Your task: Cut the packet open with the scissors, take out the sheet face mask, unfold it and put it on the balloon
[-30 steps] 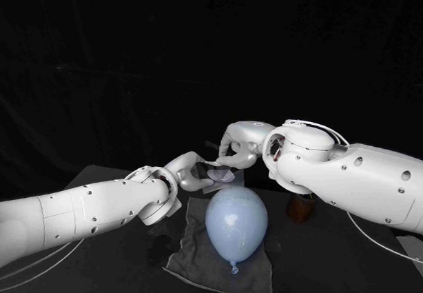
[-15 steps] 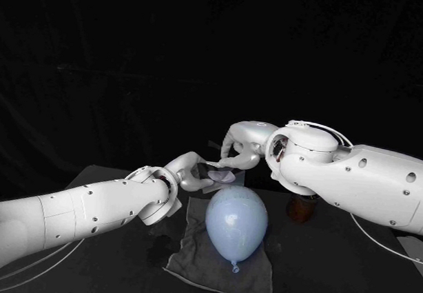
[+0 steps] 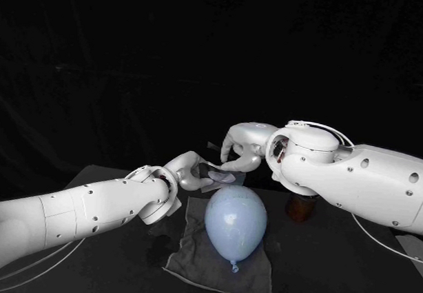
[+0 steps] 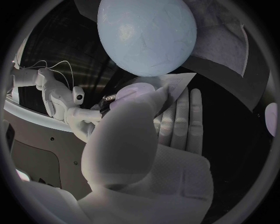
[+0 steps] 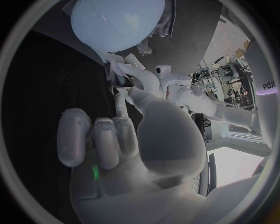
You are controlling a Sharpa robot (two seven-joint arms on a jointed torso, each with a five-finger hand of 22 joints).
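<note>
Two hands meet above the balloon (image 3: 235,221), which lies on a grey cloth (image 3: 201,267), in the head view. At the left wrist, your left hand (image 4: 146,154) pinches a pale sheet (image 4: 178,84) just beside the balloon. At the right wrist, you cannot tell whether your right hand (image 5: 140,140) grips anything.

Head cam: we look down from above & some way back onto the black table (image 3: 349,283), facing fwd across it. Left wrist cam sits close behind the left hand (image 4: 146,154), facing out along its fingers (image 4: 181,116); right wrist cam likewise behind the right hand (image 5: 140,140). All 3 views share the pale blue balloon (image 3: 236,221), nearer in the wrist views.
</note>
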